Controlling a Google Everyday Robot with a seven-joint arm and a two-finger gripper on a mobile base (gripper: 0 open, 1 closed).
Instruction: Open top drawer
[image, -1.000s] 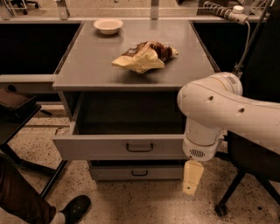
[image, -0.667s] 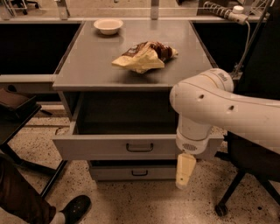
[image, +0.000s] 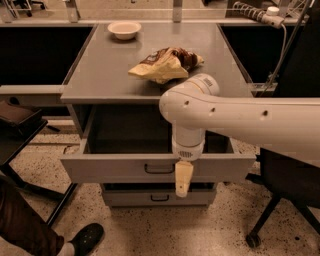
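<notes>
The top drawer (image: 100, 167) of the grey metal cabinet stands pulled out toward me, its dark inside showing. Its small black bar handle (image: 159, 169) is in the middle of the front. My gripper (image: 183, 180) hangs from the white arm in front of the drawer front, just right of the handle and apart from it, pointing down. A narrower lower drawer (image: 125, 197) with its own handle is shut below.
A crumpled yellow-brown chip bag (image: 165, 64) and a white bowl (image: 124, 29) lie on the cabinet top (image: 100, 70). A person's shoe (image: 85, 239) and leg are at the lower left. A black chair base (image: 272, 220) stands at the right. A dark side table (image: 15, 125) is at the left.
My arm has swung left across the drawer front, bringing the gripper from the right end to beside the handle. The drawer stays open as before.
</notes>
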